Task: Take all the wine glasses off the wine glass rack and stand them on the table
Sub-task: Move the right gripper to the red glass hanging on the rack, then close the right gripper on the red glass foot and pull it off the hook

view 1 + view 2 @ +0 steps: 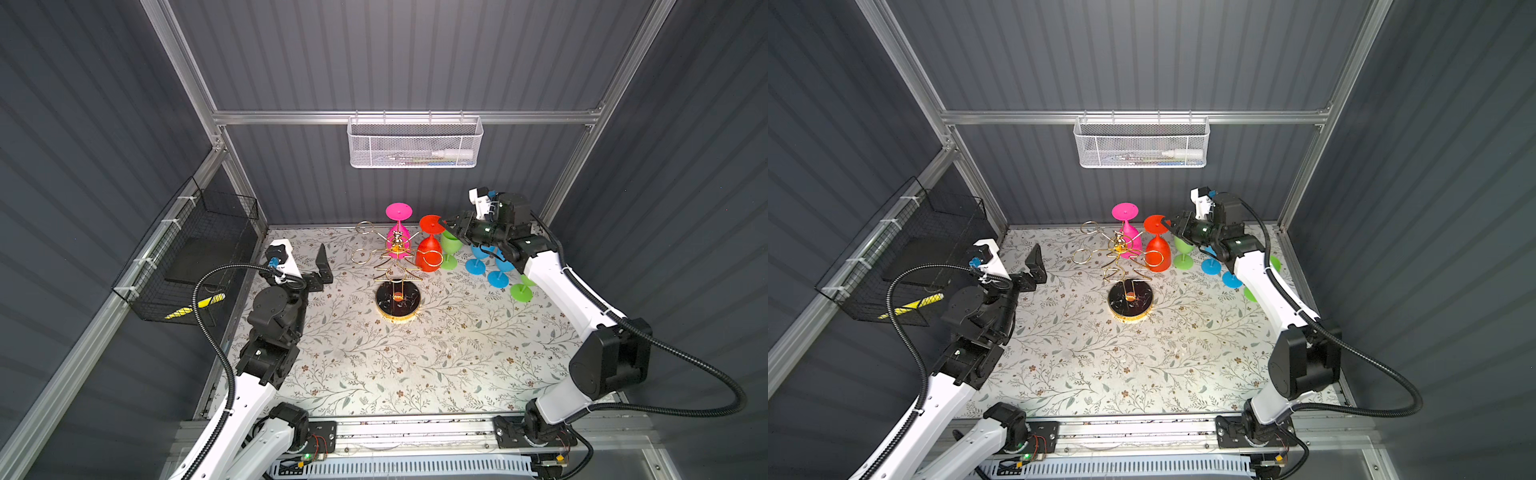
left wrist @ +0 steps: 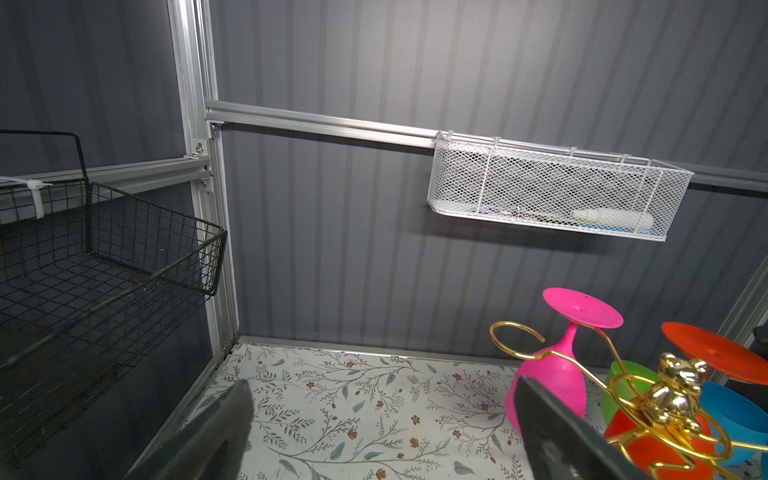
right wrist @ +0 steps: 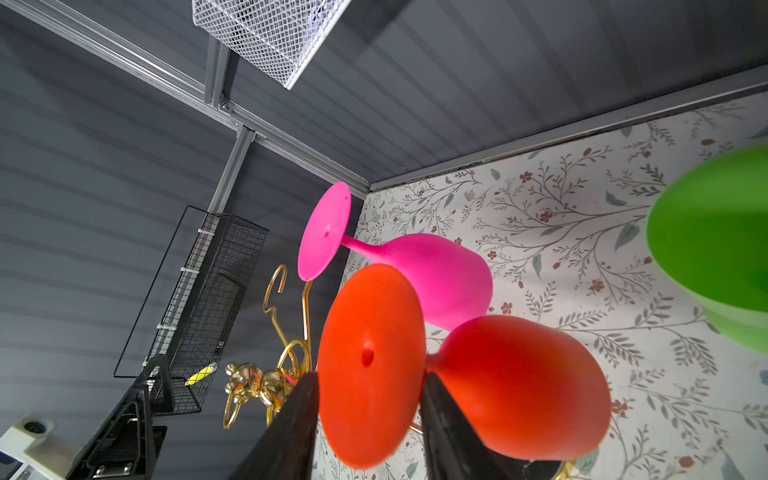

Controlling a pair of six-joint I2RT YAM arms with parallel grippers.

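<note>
Rack mid-table, loose glasses to its right

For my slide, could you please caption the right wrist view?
Right gripper straddles the red glass's foot; pink glass beyond.

Both top views looked down from high at 6 o'clock over my whole table; both wrist cameras, close in, shared the red wine glass.

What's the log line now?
right gripper: around red wine glass foot, grip unclear | red wine glass: on wine glass rack | left gripper: open
</note>
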